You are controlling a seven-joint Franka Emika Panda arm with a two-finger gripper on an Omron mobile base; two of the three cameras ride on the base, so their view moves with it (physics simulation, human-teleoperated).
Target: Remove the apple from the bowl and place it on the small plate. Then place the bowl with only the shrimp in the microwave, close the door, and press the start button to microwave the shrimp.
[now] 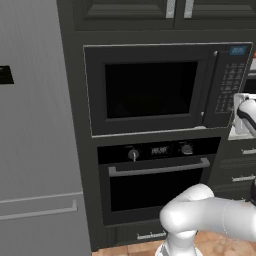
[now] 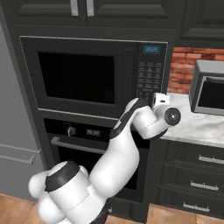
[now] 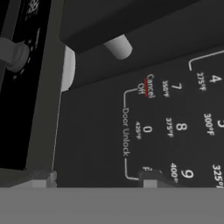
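The large built-in black microwave (image 1: 155, 87) has its wide black glass-windowed door (image 1: 150, 90) shut, so loading appears complete. The two-finger gripper (image 3: 98, 181) faces the black keypad panel (image 3: 175, 127), fingertips apart, holding nothing. Remaining: pressing the start button. The bowl is presumably inside.

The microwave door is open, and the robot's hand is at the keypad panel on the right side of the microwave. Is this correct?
Not quite: the door is closed, flush with the front of the microwave, as both base views show. The rest holds: the hand is at the keypad panel on the microwave's right side, and the hand view shows its number keys from close up.
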